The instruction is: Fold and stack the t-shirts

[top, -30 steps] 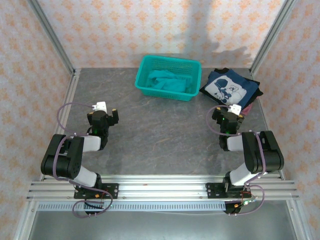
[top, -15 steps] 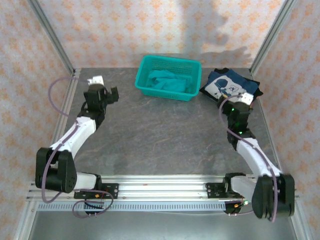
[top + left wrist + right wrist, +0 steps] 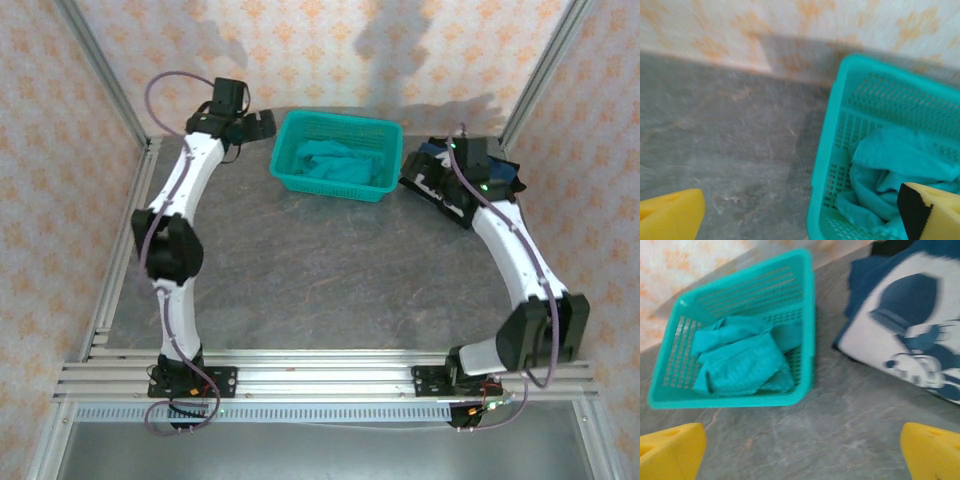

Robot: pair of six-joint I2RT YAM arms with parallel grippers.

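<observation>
Teal cloth, the teal t-shirt [image 3: 335,163], lies crumpled in a heap inside the teal mesh basket [image 3: 330,188], which stands at the far middle of the grey desk [image 3: 320,270] close to the patterned back wall. The navy t-shirt [image 3: 910,325] lies flat on top of other clothes just to the right of the basket, apart from it, with its white cartoon print facing up; in the top view the right arm crosses over much of it. The 2 shirts are not stacked together. The left gripper [image 3: 250,125] is held above the far left corner of the desk, just left of the basket's rim, and its yellow fingers [image 3: 670,215] stand wide apart with nothing between them; its wrist camera looks down at the basket's left wall and the teal shirt inside. The right gripper [image 3: 448,198] hangs over the near left edge of the navy shirt, its yellow fingers [image 3: 932,452] likewise spread wide and holding nothing, with bare desk below them. Neither gripper touches the desk or the cloth.
</observation>
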